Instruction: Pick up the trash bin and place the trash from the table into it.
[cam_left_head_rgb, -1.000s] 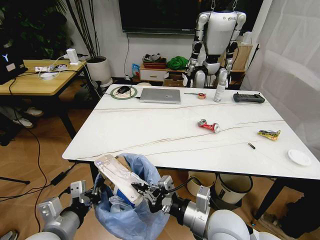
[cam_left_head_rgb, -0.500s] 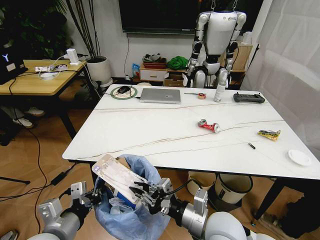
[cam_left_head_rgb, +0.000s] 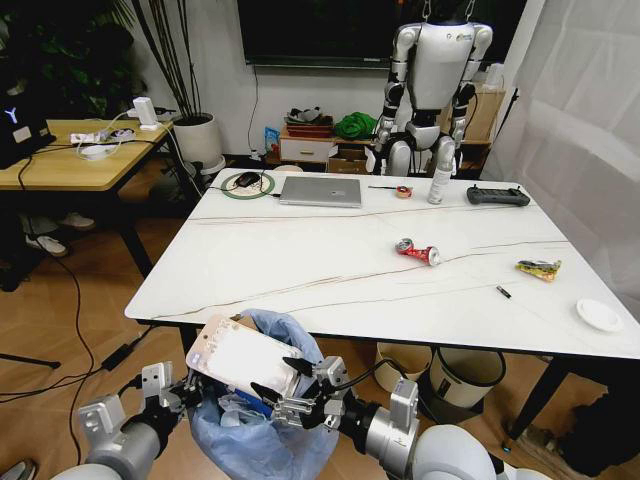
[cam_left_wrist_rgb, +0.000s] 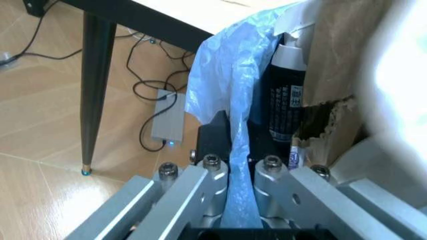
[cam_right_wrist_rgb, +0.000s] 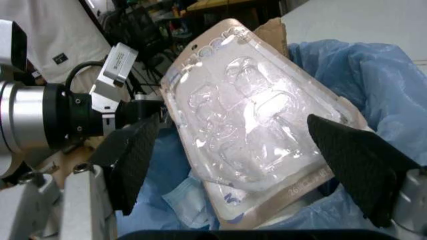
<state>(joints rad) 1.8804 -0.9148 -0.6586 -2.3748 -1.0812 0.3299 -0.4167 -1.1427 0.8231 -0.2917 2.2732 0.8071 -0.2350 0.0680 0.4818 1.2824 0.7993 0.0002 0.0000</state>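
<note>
Head view: at the bottom of the frame the trash bin hangs below the near edge of the counter, its blue bag billowing. The left gripper holds it at lower left. The right gripper, just right of the bin's mouth, is feeding in a flat plastic package, which lies tilted across the opening, half in. I'd judge this drop to be nearly finished. The next move calls for letting the package slide free and then going after the red can and the yellow-green wrapper, both lying in the right half of the counter.

Left wrist view: the left gripper's fingers are pressed together on a fold of the blue bag at lower centre. Torn brown cardboard and a dark bottle sit inside the bin at right.

Right wrist view: the black pads stand spread wide at either side of the frame. The clear package fills the middle and touches neither, as far as I can tell, so it looks released.
</note>
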